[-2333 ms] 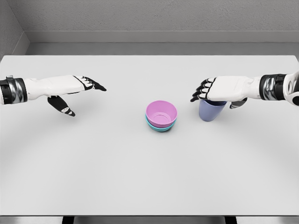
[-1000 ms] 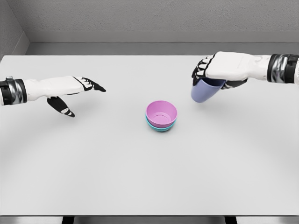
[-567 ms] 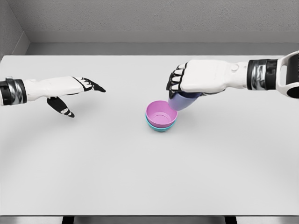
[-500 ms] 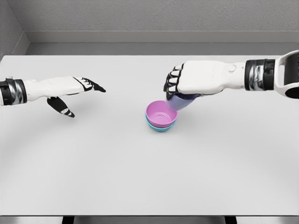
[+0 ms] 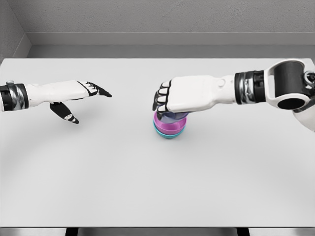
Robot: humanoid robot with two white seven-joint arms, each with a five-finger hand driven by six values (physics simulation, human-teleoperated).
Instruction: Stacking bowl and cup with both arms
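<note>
The worktop (image 5: 147, 187) is smooth, matt pale grey. At its centre, the pink bowl (image 5: 170, 126) and teal bowl (image 5: 170, 135) look like smooth matt plastic. At three o'clock, the right robot hand (image 5: 179, 96) has a glossy white hard shell with black finger joints.

From my seat I see a plain white counter (image 5: 147, 187) filling most of the head view, its surface smooth and evenly lit. Its far edge runs straight across the upper part of the view. Behind it stands a grey wall (image 5: 162, 17) with a rough texture, and a paler ledge (image 5: 172, 39) runs along the wall's base. At the near edge, two dark supports (image 5: 72, 231) show beneath the counter.
</note>
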